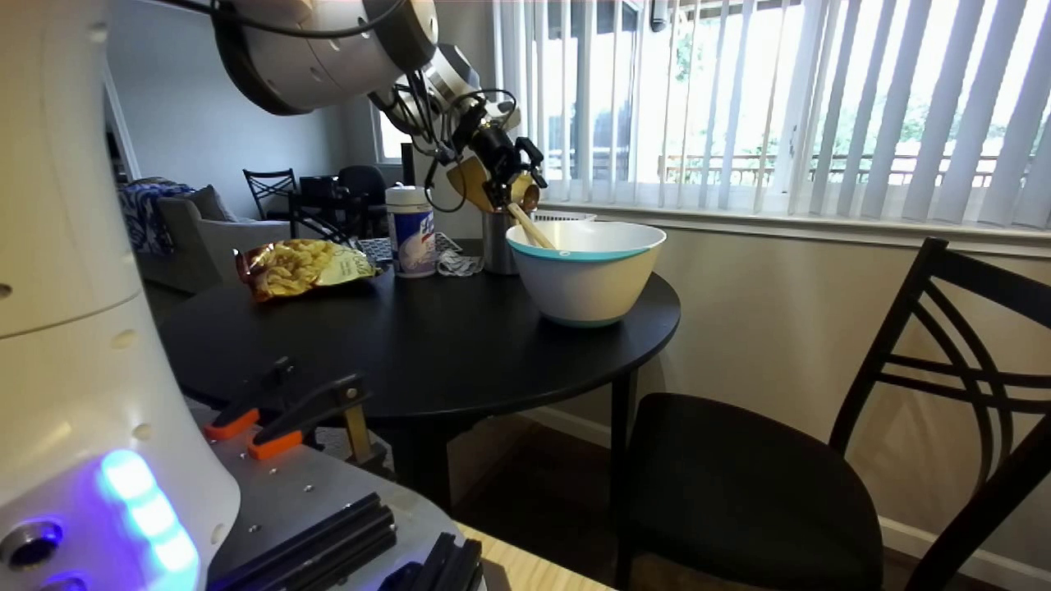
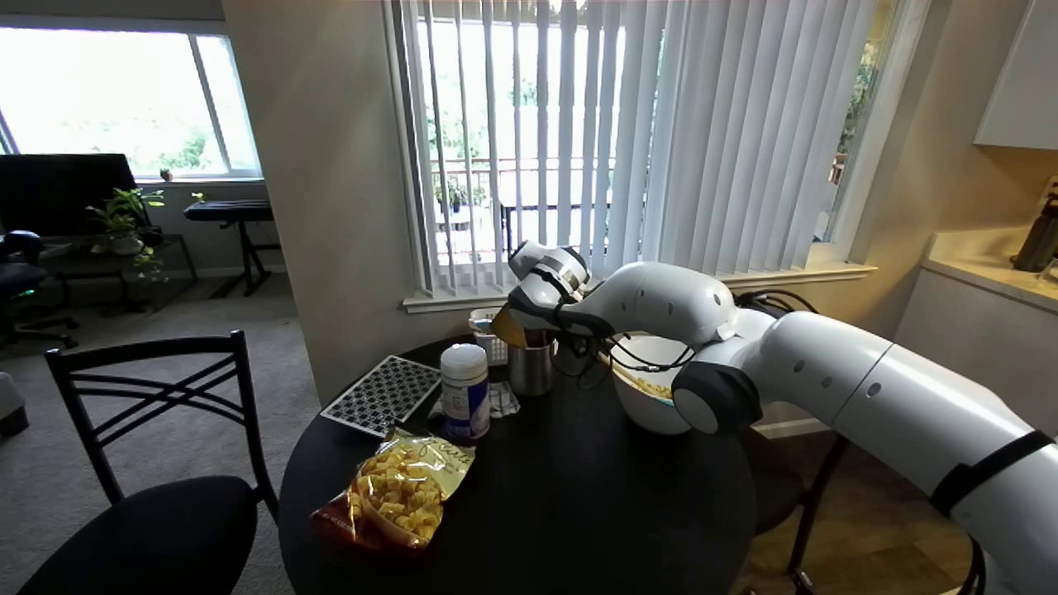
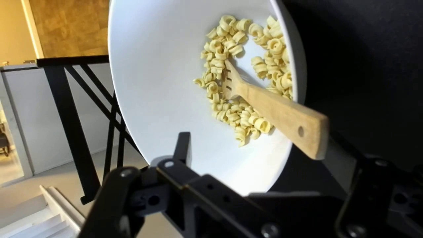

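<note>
The tool [image 3: 261,145] hangs above the near rim of a white bowl [image 1: 587,283], its two fingers spread wide. The wooden spatula [image 3: 277,110] leans in that bowl: its slotted head rests among curls of pasta [image 3: 236,114], while the handle slopes up across the rim and sticks out past it. In the wrist view the handle's end lies across from the gap between the fingers, closer to the finger on the right of that picture; in an exterior view the same end is just below the fingertips. Whether a finger touches the wood cannot be told.

The bowl, with its turquoise band and base, stands upright near the edge of a round black table [image 1: 427,345]. Next to it is a metal pot [image 2: 531,372] with wooden utensils [image 1: 468,180] standing in it, and behind the pot a white basket [image 2: 496,349]. A white-lidded tub [image 2: 465,397] stands near the pot, with a crumpled cloth [image 2: 502,401] between them. A checkered board [image 2: 384,395] lies flat beside the tub, and a bag [image 2: 401,496] showing yellow pieces lies on its side in front of it.
</note>
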